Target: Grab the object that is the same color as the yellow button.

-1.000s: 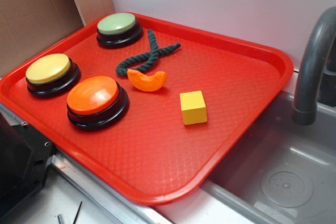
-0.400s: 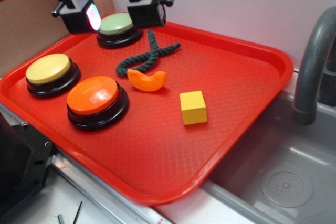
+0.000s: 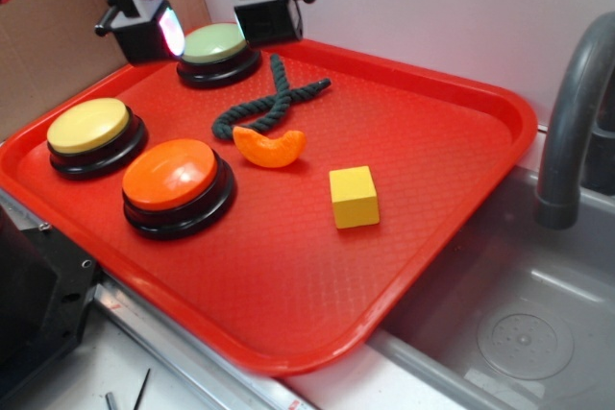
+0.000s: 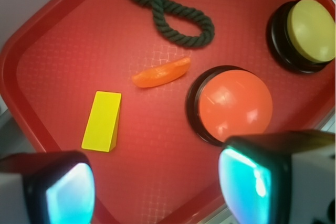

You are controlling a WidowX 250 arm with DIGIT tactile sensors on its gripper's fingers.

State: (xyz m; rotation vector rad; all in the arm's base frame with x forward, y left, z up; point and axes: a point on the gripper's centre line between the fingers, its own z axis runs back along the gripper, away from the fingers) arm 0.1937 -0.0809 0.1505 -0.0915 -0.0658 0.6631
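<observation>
One red plastic tray (image 3: 452,132) carries everything – no writing or label can be read on any of it. The gripper (image 3: 213,24) hangs above the tray, between the orange button and the yellow cube, fingers spread wide and holding nothing. Nearer than the pale green button sit the orange button (image 3: 173,178) and the yellow button (image 3: 90,129). A dark green rope (image 3: 272,98) lies mid-tray, an orange slice (image 3: 270,147) just beside it – the yellow cube (image 3: 354,197) rests alone, right of the slice
</observation>
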